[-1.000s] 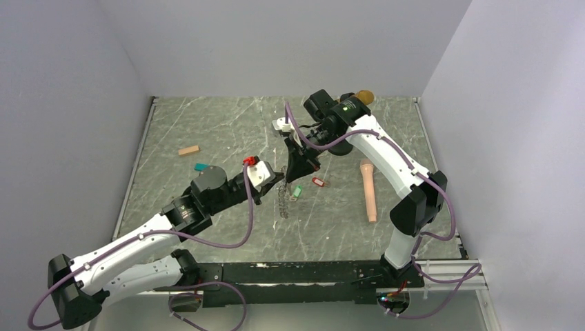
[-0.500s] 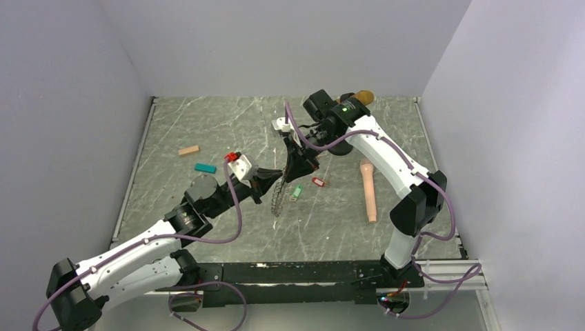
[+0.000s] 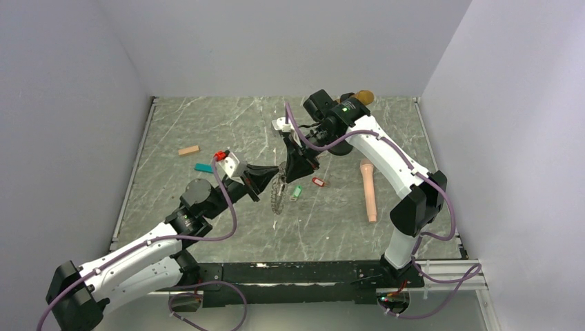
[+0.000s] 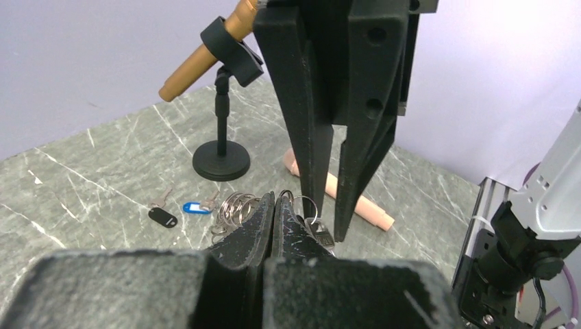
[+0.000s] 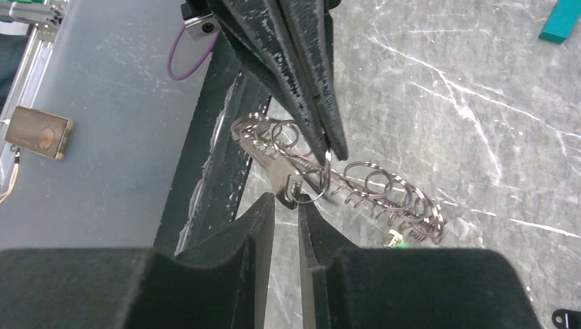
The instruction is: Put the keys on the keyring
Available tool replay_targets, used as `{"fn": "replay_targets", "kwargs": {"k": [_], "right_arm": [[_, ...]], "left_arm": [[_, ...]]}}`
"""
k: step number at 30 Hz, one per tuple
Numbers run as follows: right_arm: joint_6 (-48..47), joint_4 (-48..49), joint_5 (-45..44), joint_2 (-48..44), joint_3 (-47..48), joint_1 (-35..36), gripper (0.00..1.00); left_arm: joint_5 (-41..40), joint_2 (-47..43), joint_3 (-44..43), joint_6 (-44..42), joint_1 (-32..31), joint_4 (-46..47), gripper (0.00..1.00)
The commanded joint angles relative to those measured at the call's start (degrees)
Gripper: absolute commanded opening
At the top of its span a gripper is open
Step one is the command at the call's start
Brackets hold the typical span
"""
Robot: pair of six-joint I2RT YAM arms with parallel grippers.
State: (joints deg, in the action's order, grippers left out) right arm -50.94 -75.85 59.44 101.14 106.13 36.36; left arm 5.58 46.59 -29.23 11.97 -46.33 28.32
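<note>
One edge of the keyring (image 3: 278, 195) sits pinched in the left hand (image 3: 275, 171).

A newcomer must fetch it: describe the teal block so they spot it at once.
Look at the left half of the grey marble table. Two small blocks lie there, apart. The teal block is the blue-green one, nearer the arms' bases than the tan wooden block.
</note>
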Motion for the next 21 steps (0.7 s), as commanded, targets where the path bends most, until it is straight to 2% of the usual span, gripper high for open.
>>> {"fn": "replay_targets", "kwargs": {"k": [1, 21], "right_arm": [[-1.3, -1.8, 3.4, -3.2, 1.1, -0.4, 0.24], [3.0, 1.6, 5.3, -4.9, 1.7, -4.6, 0.32]], "left_arm": [[-1.3, -1.2, -0.3, 1.5, 0.8, 6.0, 0.0], [6.6, -0.4, -2.3, -1.9, 1.9, 2.5, 0.0]]}}
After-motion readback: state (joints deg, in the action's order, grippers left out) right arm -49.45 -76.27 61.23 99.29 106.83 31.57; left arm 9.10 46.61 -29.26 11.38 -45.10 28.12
